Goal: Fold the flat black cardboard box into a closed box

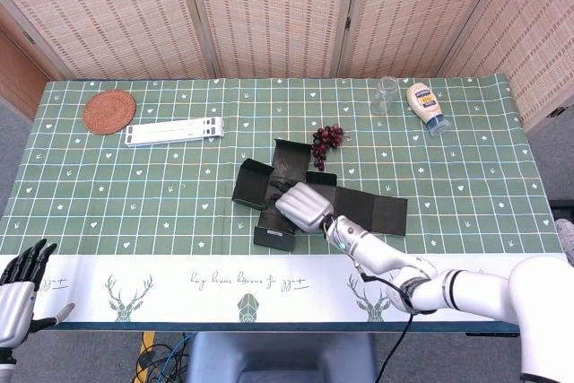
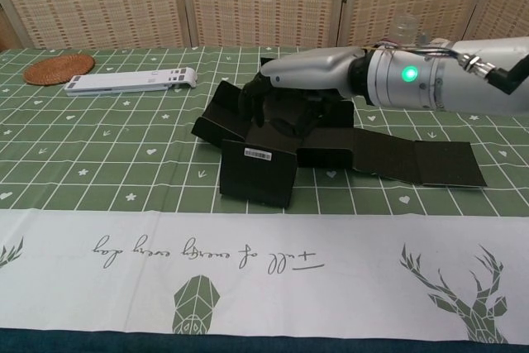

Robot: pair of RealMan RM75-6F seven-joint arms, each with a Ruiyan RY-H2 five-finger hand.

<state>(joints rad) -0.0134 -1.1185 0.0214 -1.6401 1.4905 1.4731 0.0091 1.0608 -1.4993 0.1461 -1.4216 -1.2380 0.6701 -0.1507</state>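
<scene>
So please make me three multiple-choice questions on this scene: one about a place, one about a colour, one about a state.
1. Where is the woven coaster?
A. far left corner of the table
B. beside the sauce bottle
C. under the box

2. What colour are the grapes?
A. green
B. dark red
C. yellow

3. In what state is the black cardboard box?
A. fully closed
B. completely flat
C. partly folded, long flap lying flat to the right

Answers:
1 A, it lies at the far left, near the white stand.
2 B, the bunch behind the box looks dark red.
3 C, some flaps stand up around the right robot hand, which reaches over the middle, while one long panel lies flat.
</scene>
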